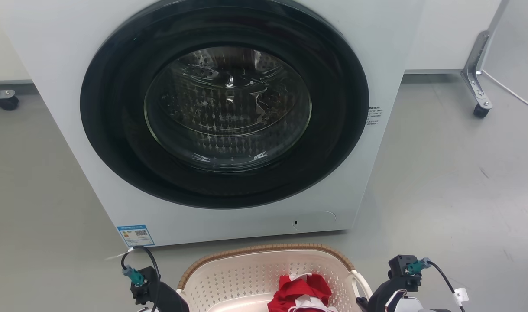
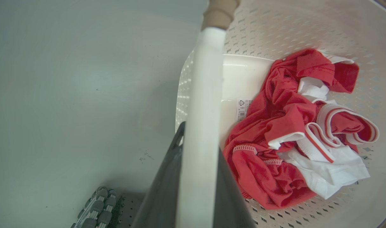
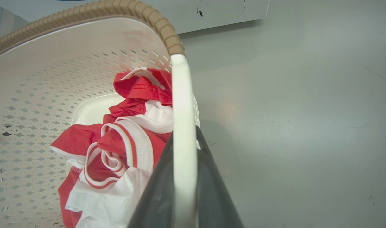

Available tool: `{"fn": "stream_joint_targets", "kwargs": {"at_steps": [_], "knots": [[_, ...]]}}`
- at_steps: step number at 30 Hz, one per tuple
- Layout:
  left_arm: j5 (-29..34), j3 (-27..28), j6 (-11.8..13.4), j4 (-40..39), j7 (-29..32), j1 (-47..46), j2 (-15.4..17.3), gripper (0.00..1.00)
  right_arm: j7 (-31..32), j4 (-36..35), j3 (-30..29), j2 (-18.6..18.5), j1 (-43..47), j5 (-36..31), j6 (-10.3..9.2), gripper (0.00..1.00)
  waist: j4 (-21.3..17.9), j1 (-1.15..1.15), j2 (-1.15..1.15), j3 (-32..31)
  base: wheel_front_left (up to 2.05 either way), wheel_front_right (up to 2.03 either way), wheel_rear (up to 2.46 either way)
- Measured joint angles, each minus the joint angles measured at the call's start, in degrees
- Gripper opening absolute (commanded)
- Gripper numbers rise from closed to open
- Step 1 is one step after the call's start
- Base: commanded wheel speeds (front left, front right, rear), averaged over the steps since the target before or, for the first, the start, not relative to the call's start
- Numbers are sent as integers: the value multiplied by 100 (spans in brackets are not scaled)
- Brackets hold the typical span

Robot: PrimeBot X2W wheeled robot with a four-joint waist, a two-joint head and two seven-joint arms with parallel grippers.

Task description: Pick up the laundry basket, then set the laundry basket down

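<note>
The laundry basket (image 1: pixel 246 273) is cream-white and perforated with a brown woven-look rim (image 1: pixel 264 249). It sits at the bottom centre of the head view, just in front of the washing machine. Red and white clothes (image 2: pixel 291 126) lie inside it. In the left wrist view my left gripper (image 2: pixel 199 142) is shut on the basket's white side handle (image 2: pixel 205 88), one dark finger on each side. My right gripper (image 3: pixel 184 134) is shut the same way on the opposite white handle (image 3: pixel 181 101). Whether the basket touches the floor I cannot tell.
A white washing machine (image 1: pixel 64 86) with a shut round glass door (image 1: pixel 227 108) stands right behind the basket. Grey floor (image 1: pixel 441 195) spreads to both sides. A metal leg on a caster (image 1: pixel 480 108) is at the far right, another caster (image 1: pixel 7 102) at the far left.
</note>
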Motion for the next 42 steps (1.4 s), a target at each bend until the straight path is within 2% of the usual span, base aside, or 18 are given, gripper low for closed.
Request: {"fn": "stream_joint_targets", "kwargs": {"at_steps": [22, 35, 42], "knots": [[-45, -5, 26, 3, -112, -8, -4, 0, 24, -62, 119, -44, 4, 196, 0, 0, 3, 0, 0, 90, 0, 0, 0], [-29, -89, 78, -74, -563, -82, -36, 0, -380, -71, 174, -80, -106, 194, 0, 0, 34, 0, 0, 300, 0, 0, 0], [12, -113, 136, -193, -867, -288, -36, 0, -675, -172, 234, -133, -320, 177, 0, 0, 52, 0, 0, 618, 0, 0, 0]]}}
